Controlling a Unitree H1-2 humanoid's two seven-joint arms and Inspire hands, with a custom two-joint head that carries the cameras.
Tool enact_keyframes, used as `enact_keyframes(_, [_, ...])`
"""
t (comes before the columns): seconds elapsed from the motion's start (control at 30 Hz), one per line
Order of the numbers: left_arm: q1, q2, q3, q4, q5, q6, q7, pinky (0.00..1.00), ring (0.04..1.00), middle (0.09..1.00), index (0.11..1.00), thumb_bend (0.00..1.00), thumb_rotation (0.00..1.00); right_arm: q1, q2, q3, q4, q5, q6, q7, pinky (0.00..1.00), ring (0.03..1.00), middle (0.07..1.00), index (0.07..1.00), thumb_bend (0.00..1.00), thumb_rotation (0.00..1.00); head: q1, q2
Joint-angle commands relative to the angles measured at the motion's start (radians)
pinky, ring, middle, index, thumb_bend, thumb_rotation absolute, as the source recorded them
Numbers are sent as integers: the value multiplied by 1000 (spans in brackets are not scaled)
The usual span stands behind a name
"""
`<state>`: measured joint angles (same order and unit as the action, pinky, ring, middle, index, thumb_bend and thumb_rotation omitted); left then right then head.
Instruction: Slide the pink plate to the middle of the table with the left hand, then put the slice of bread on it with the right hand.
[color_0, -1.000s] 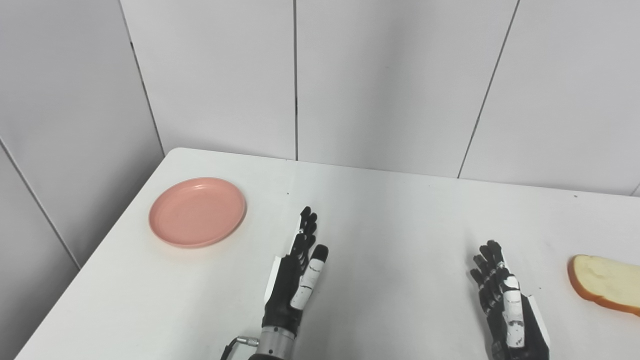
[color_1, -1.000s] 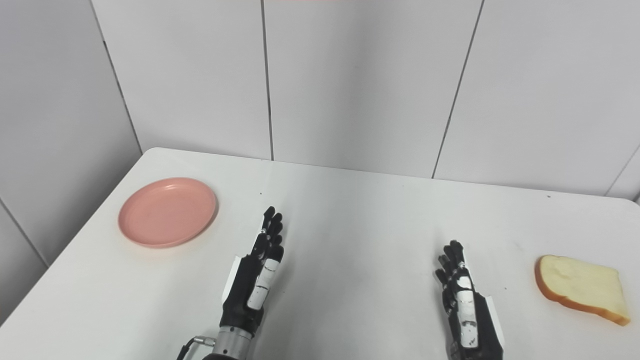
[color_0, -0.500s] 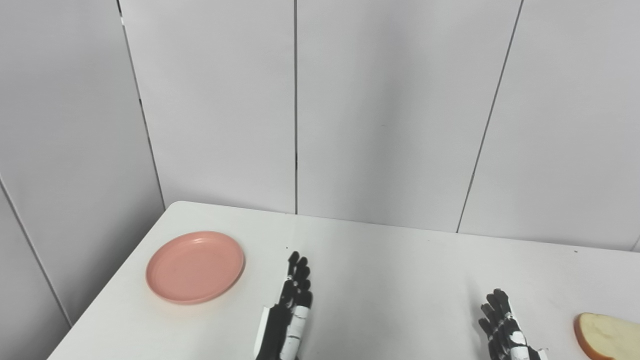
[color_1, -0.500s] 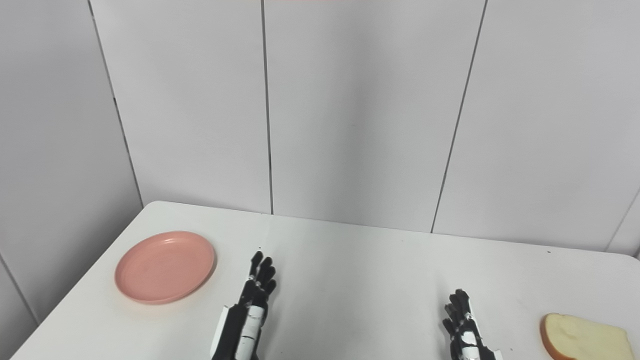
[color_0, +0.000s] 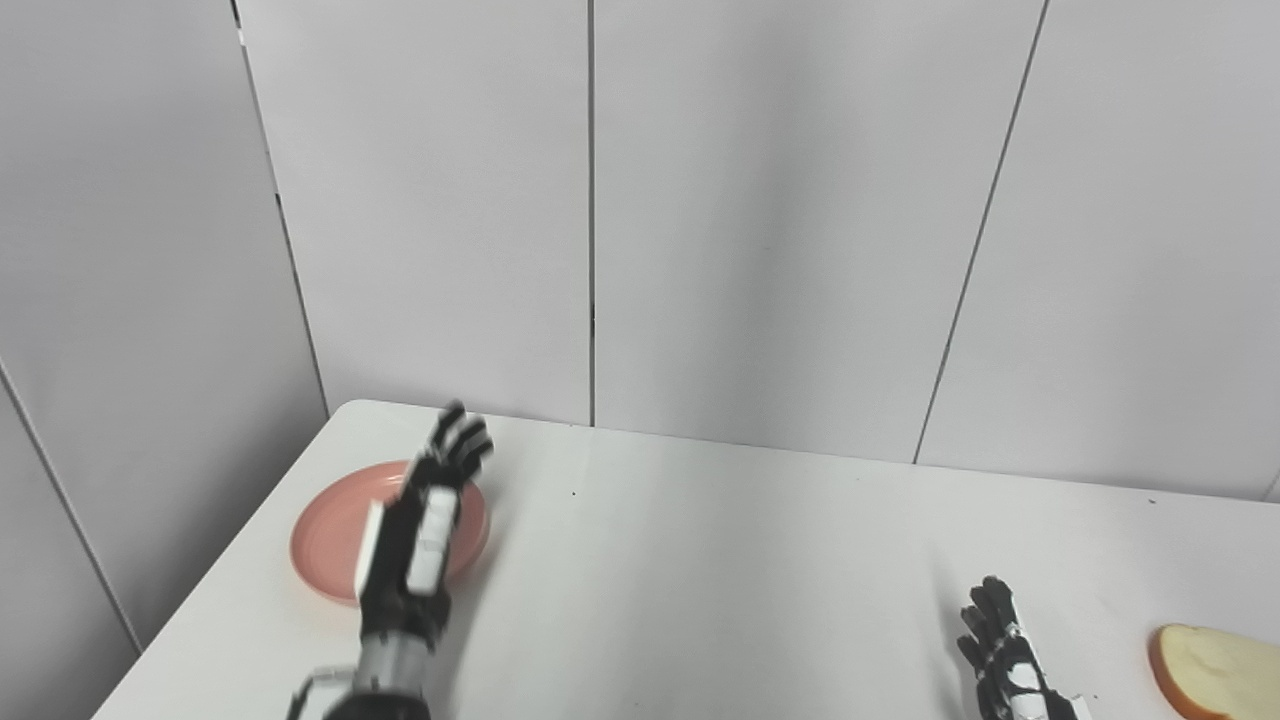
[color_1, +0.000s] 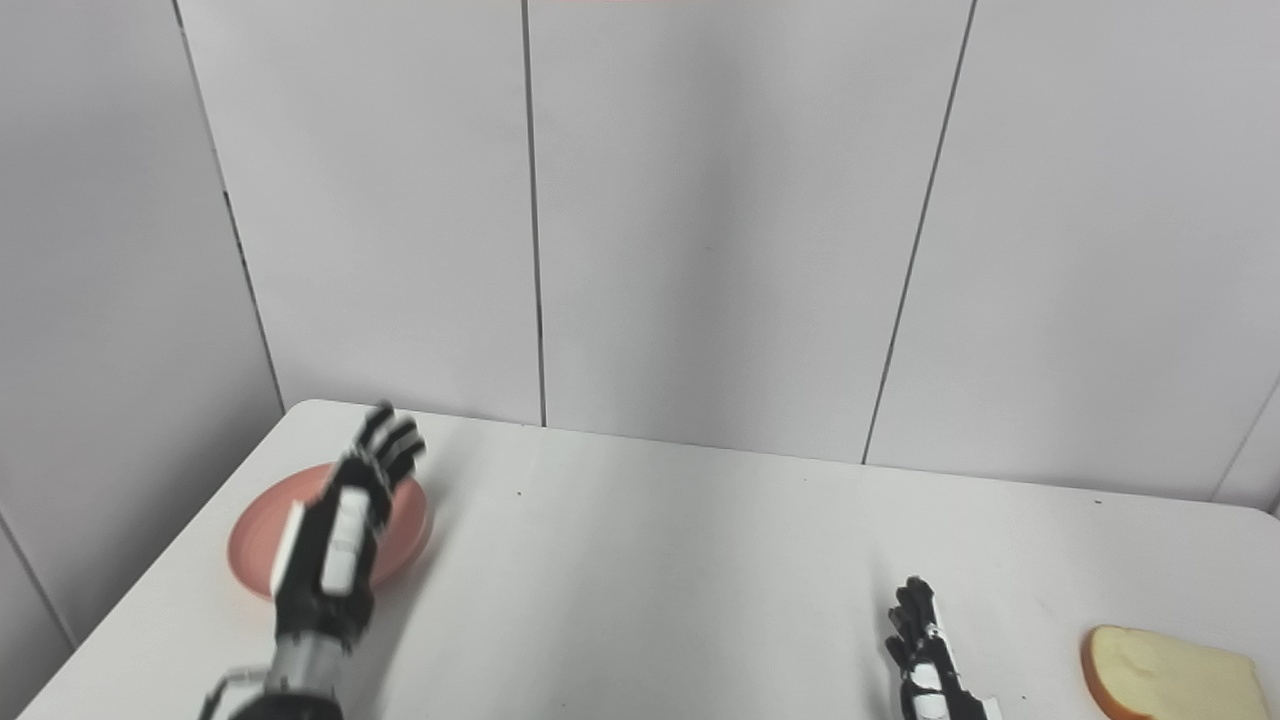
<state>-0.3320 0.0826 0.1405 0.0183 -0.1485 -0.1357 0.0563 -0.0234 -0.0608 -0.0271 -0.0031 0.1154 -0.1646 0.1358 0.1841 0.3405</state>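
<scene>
The pink plate (color_0: 325, 545) lies near the table's far left corner. My left hand (color_0: 418, 540) is raised over the plate's right half, open, fingers stretched toward the wall; it hides part of the plate. The slice of bread (color_0: 1215, 673) lies at the table's right edge, cut off by the frame in the left eye view and by its bottom edge in the right eye view. My right hand (color_0: 1008, 665) rests low at the bottom of the picture, left of the bread and apart from it, fingers straight, empty.
The white table (color_0: 740, 560) is backed by a grey panelled wall (color_0: 760, 220). The table's left edge runs close to the plate. No other objects stand on it.
The camera tilted upward after the first earlier frame. Since half a second ago, my left hand has lifted and swung left from the table's middle to above the plate. My right hand stayed put.
</scene>
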Motion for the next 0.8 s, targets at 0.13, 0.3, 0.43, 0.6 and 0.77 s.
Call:
enact_keyframes(0.13, [-150,114,55,76,-27,9,-23,813,789,809,847,861,846,107,53,19,157,4,-37,-6,1000,1000,1000,1000,822,1000,0,2])
enact_keyframes(0.3, [-202,171,79,161,-29,-1,-34,798,784,818,835,855,831,105,55,19,161,3,-36,-6,999,999,1000,1000,824,1000,4,2])
enact_keyframes(0.43, [-249,223,101,254,-37,-13,-43,805,794,818,836,877,825,105,56,19,162,5,-35,-4,1000,1000,1000,1000,824,1000,4,6])
enact_keyframes(0.6, [-296,270,128,363,-49,-25,-62,813,808,822,829,852,859,108,56,19,159,3,-33,-5,994,1000,1000,1000,823,1000,5,9])
enact_keyframes(0.77, [-342,325,156,500,-87,-39,-114,813,842,829,805,867,868,109,55,21,155,4,-36,-3,993,999,1000,1000,827,1000,10,16])
